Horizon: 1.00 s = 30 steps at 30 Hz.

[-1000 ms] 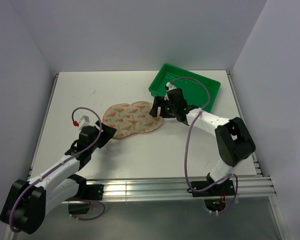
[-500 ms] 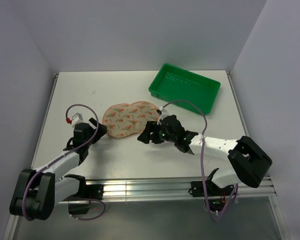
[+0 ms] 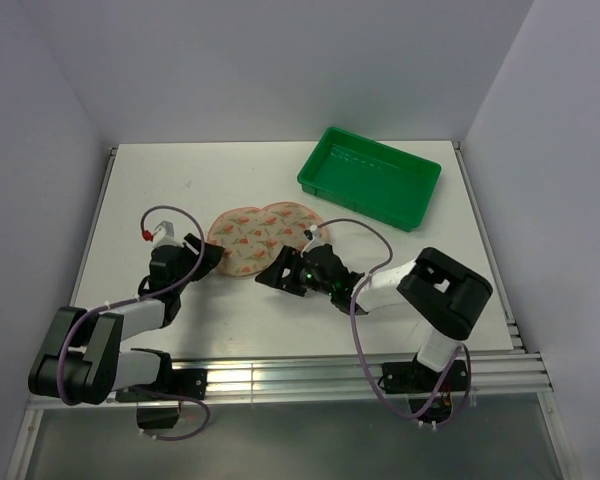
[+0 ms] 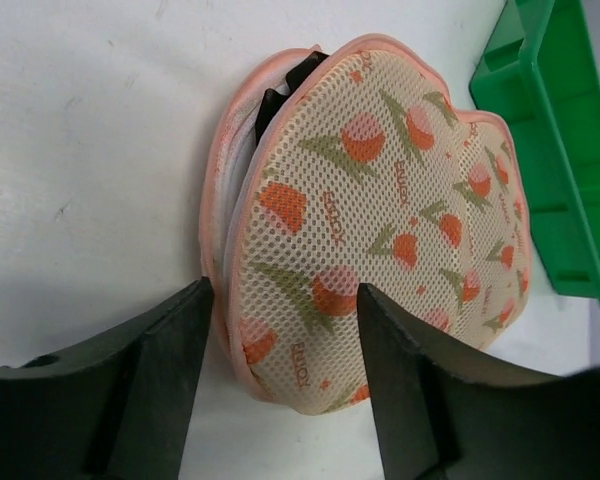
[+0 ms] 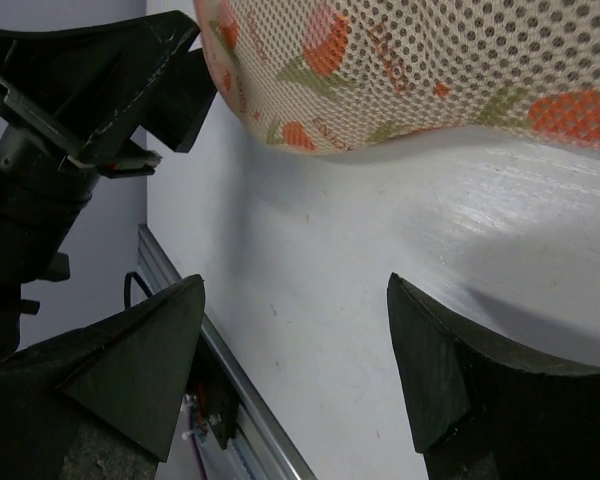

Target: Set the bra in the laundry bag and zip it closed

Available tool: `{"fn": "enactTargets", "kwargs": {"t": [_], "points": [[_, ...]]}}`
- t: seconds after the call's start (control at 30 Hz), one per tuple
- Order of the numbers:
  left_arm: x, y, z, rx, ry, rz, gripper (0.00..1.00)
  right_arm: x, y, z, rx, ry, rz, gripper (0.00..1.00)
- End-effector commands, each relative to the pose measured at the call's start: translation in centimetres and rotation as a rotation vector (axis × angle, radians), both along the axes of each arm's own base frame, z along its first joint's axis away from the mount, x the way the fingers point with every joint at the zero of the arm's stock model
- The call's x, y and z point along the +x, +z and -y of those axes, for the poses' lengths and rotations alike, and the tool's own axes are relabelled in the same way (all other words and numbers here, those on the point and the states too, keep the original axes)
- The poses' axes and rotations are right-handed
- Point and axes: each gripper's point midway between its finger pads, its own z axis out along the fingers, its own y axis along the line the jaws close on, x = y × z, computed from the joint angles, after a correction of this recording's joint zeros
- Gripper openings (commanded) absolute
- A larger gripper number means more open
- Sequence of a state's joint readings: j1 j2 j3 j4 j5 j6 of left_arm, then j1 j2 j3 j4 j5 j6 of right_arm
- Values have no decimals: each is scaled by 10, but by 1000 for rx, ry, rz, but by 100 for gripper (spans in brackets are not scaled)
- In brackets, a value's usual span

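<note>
I have my left gripper (image 4: 283,300) spread wide, its fingers straddling the left end of the laundry bag (image 4: 380,200) without pinching it. My right gripper (image 5: 295,300) gapes empty over the table (image 5: 380,260) just near of the bag. The black bra (image 4: 272,105) peeks from the bag's unzipped rim. The green tray (image 3: 370,175) sits far right.

Bra (image 4: 277,98) mostly hidden inside laundry bag (image 4: 380,200); tray (image 4: 552,150) cut by frame edge.
</note>
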<state>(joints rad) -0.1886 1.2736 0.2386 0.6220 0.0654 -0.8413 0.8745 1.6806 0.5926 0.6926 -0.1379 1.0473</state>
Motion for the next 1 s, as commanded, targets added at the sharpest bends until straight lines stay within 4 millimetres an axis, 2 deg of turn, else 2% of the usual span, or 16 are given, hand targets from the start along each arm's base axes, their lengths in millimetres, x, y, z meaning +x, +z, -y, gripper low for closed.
{"fn": "enactTargets", "kwargs": {"t": [0.0,0.17,0.3,0.53,0.73,0.97], "points": [[4,22,6,-85,0,71,63,16,29,-16,137,-87,34,81],[0,30,10,-149,9,68,47,27,12,-14,138,-177,-3,81],[-6,39,16,-212,7,64,27,28,-2,-13,138,-205,-45,82],[-8,41,23,-242,-18,30,16,38,-9,-9,143,-288,-56,83],[-11,32,22,-214,-24,15,8,43,-6,-11,161,-317,-46,85],[-12,28,3,-119,45,18,9,43,-15,-12,181,-346,-98,85]]}}
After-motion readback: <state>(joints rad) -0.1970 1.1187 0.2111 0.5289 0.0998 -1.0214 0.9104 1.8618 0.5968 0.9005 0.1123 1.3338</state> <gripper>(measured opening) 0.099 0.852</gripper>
